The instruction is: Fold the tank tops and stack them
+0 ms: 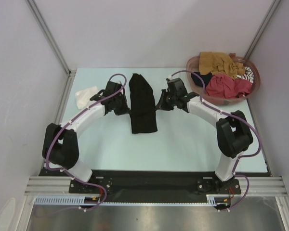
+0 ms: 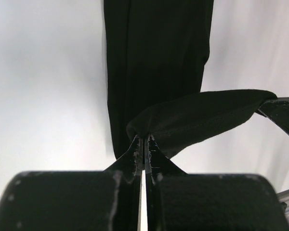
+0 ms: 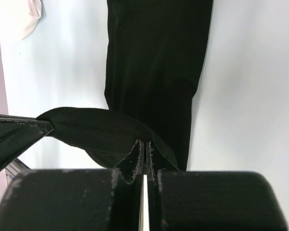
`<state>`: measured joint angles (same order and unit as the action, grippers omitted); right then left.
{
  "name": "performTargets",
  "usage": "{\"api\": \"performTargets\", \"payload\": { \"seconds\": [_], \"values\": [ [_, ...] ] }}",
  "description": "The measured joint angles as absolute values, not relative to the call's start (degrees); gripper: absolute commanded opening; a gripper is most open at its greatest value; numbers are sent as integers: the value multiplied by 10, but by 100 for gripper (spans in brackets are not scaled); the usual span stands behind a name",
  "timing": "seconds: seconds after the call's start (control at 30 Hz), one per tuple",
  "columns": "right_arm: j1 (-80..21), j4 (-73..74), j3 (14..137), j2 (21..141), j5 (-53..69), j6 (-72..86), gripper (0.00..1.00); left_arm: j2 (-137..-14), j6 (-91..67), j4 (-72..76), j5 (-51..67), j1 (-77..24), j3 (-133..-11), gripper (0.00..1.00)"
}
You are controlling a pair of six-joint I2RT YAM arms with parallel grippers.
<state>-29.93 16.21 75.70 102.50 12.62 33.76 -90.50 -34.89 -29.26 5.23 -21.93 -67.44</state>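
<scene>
The large black tank top [image 1: 143,103] lies as a long narrow strip on the table's middle. My left gripper [image 1: 128,109] is shut on its left edge and my right gripper [image 1: 158,107] is shut on its right edge, near mid-length. In the left wrist view the left gripper [image 2: 145,138] pinches a raised fold of the black cloth [image 2: 202,115]. In the right wrist view the right gripper [image 3: 146,142] pinches the same raised fold [image 3: 96,127]. The white tank top [image 1: 85,96] lies crumpled at the far left.
The round reddish-brown basket [image 1: 190,64] stands at the back right. It holds a mustard-brown top [image 1: 219,62], a red top [image 1: 226,86], a striped one [image 1: 248,73] and some dark cloth [image 1: 202,79]. Grey walls close in the table on three sides.
</scene>
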Motion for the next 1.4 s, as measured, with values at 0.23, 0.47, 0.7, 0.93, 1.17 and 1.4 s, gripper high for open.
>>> {"api": "performTargets", "payload": {
  "seconds": [0.23, 0.47, 0.7, 0.93, 1.17, 1.4],
  "values": [
    [-286, 165, 800, 1057, 133, 335, 0, -937, -348, -293, 52, -210, -715, 0],
    [-276, 169, 844, 1089, 139, 334, 0, -975, -341, -293, 49, -201, -759, 0],
    [-270, 167, 865, 1124, 147, 334, 0, -1004, -340, -297, 46, -192, -782, 0],
    [-261, 162, 891, 1168, 156, 334, 0, -1054, -338, -284, 41, -188, -808, 0],
    [-253, 146, 907, 1204, 161, 340, 0, -1125, -333, -273, 43, -183, -841, 1],
    [-251, 145, 921, 1230, 162, 347, 37, -1161, -326, -276, 47, -179, -861, 30]
  ]
}}
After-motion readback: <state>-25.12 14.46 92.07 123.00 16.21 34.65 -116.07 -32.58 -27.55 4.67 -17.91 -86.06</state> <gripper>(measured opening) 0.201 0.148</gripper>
